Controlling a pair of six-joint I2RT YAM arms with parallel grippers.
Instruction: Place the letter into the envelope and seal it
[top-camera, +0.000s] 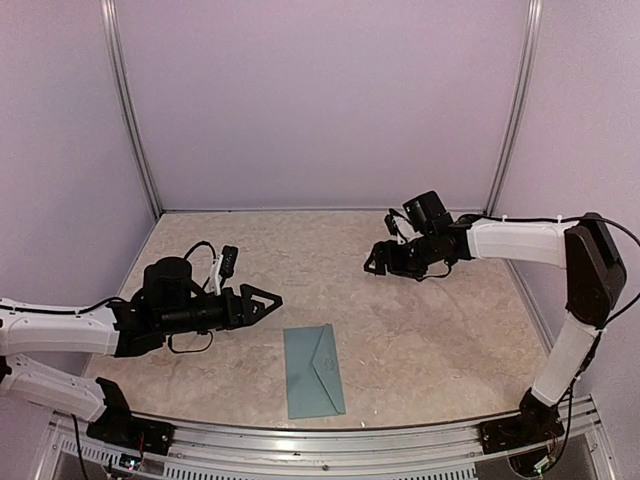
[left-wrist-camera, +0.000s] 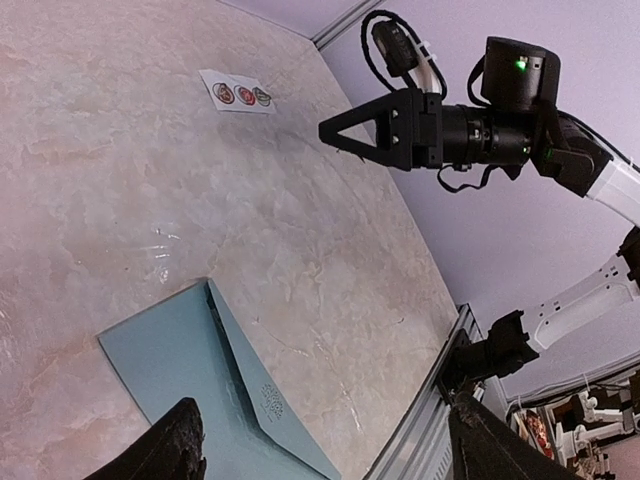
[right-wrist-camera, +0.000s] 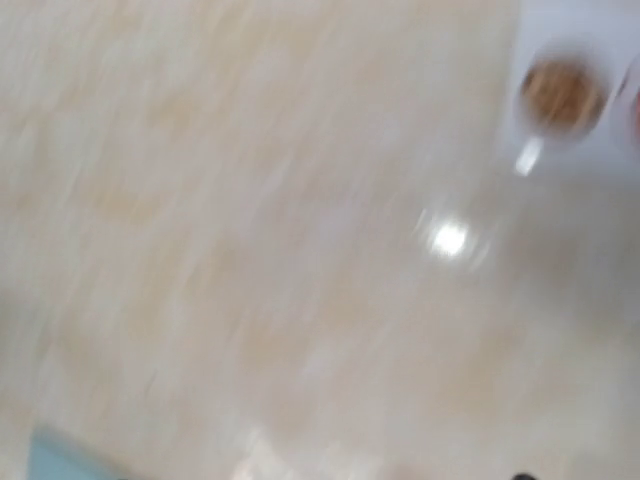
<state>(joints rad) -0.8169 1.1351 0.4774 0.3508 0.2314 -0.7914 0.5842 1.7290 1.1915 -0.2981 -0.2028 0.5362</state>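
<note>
Flatly, the envelope (top-camera: 313, 370) lies at the table's (top-camera: 430, 330) 6 o'clock, close to the near edge, with bare marble all round. The left gripper (top-camera: 275, 300), spread and empty, hovers at its 10 o'clock. The right gripper (top-camera: 372, 264) hangs at 1 o'clock, well apart; it is open.

White shells and black joints make up the left arm (top-camera: 60, 330) and right arm (top-camera: 520, 240). Black cables loop over each wrist. The right gripper (left-wrist-camera: 333, 132) is black and triangular; a green light (left-wrist-camera: 520, 64) glows on the housing behind it.
</note>
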